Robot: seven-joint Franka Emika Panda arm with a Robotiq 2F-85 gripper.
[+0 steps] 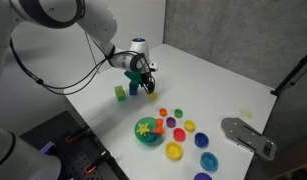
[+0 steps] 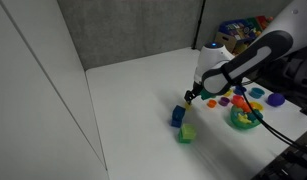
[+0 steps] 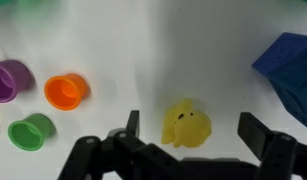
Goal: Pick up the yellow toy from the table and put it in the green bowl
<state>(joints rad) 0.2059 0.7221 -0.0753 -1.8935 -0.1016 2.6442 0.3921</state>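
We see yellow toy (image 3: 186,124) on table (image 3: 143,50), between fingers (image 3: 258,133) spread wide, neither touching. We judge it light, rigid, slightly slick; pinch 2 opposite sides mid-body.

Nothing to read here: no lettering, label, brand mark, number or sign is legible in any of the views. The robot arm (image 1: 53,12) shows plain white casing and black parts, and everything is too small and soft for fine print to be made out.
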